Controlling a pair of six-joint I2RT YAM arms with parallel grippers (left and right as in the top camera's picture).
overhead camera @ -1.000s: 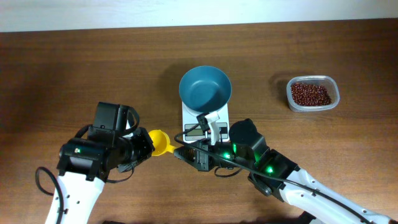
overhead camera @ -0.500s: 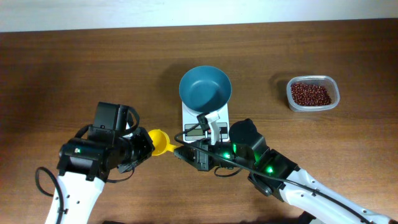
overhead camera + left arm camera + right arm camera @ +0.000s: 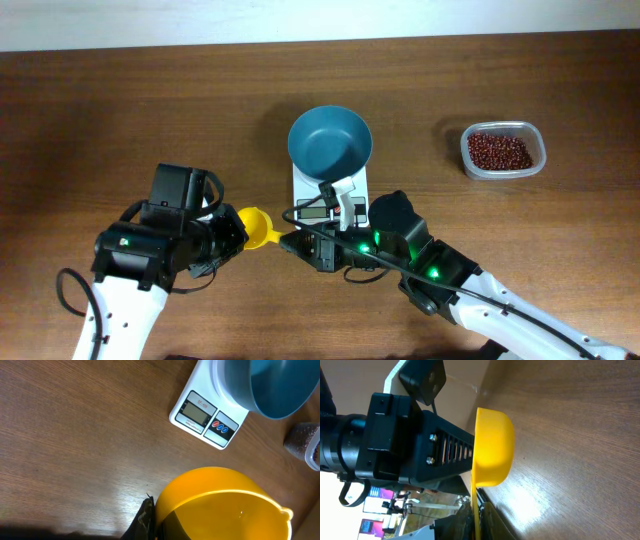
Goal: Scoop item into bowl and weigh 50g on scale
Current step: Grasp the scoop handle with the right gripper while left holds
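Observation:
A yellow scoop (image 3: 258, 228) hangs between my two grippers, just left of the scale's front. My left gripper (image 3: 238, 235) grips its cup, which fills the lower right of the left wrist view (image 3: 225, 510); one dark finger (image 3: 146, 516) lies against the cup's rim. My right gripper (image 3: 290, 243) is closed on the thin handle (image 3: 476, 510) below the cup (image 3: 492, 452). The empty teal-blue bowl (image 3: 330, 140) stands on the white scale (image 3: 312, 209), also in the left wrist view (image 3: 202, 412). The red-brown beans (image 3: 500, 150) lie in a clear tub at the right.
The clear plastic tub (image 3: 538, 160) stands on the wooden table to the right of the scale, and its corner shows in the left wrist view (image 3: 312, 455). My left arm's black body (image 3: 395, 440) is close behind the scoop in the right wrist view.

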